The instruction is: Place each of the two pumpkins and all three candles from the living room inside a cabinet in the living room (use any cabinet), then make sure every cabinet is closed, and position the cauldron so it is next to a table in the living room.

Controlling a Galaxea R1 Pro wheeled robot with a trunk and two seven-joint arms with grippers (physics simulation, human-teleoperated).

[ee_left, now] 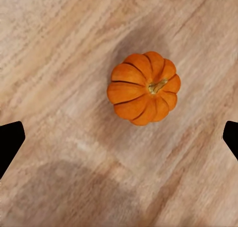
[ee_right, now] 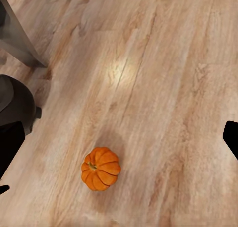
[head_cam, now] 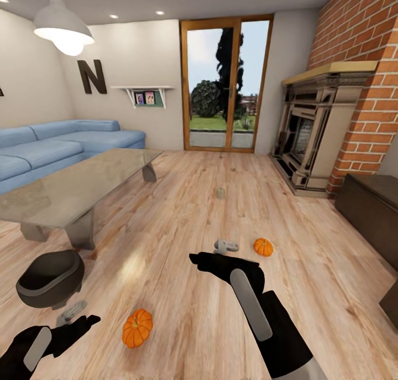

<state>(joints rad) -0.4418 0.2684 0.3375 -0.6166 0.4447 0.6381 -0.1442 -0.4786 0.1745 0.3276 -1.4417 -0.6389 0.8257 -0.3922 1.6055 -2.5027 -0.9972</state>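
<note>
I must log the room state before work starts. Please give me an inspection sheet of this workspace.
Surface: wooden floor, bare between the things.
Job's things: near pumpkin and far pumpkin on the floor; one candle farther off; dark cauldron beside the glass table; dark cabinet along the brick wall, looks closed.
Clutter: nothing seen.
Grippers: left hand and right hand both open, empty.
Cables: nothing seen.
Surroundings: blue sofa, fireplace, glass door.
</note>
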